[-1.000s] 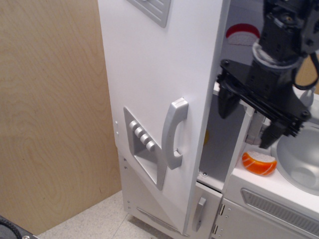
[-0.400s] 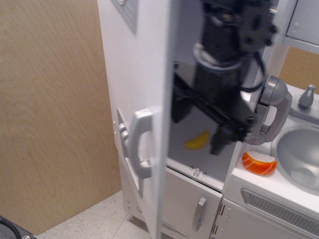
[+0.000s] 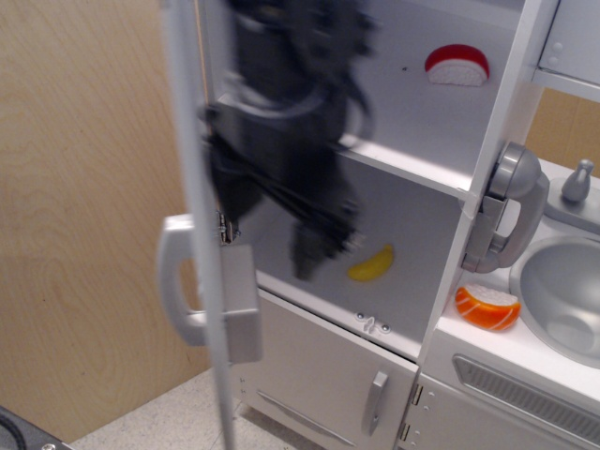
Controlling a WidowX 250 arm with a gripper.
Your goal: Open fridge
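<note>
Swung further out than a moment ago, the fridge point(image 3: 427, 178) door now stands edge-on to the camera at the left, its grey handle point(image 3: 178, 279) facing outward and the white interior fully exposed. Inside, a shelf point(image 3: 408, 167) carries a red-and-white toy point(image 3: 457, 64), and a yellow piece point(image 3: 372, 263) lies on the floor below. Blurred by motion, the black gripper point(image 3: 281, 220) has shifted left, just behind the door's edge; whether its fingers are spread or clenched cannot be told. An orange toy point(image 3: 487, 307) rests on the counter beside the sink point(image 3: 555, 300).
</note>
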